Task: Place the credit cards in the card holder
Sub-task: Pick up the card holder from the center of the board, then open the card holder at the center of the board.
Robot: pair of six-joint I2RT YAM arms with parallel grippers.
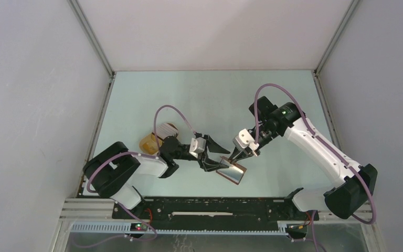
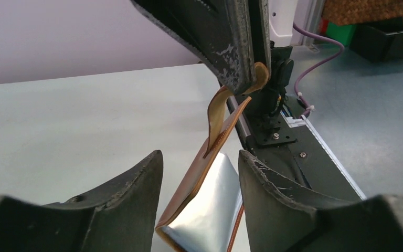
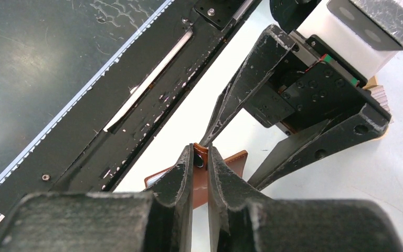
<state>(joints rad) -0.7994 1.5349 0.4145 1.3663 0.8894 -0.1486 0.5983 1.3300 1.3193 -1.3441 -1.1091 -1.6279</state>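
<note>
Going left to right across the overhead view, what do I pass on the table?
Tan tray → left fingers → right fingers. The card holder overlaps both, so I leave it unplaced.

Top external: high at six o'clock, looking down on the table. Both wrist cameras, close-in, share the card holder, five o'clock of centre.

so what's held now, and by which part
The card holder, pinched by its strap tab in the right gripper; the left gripper only straddles it, open.
</note>
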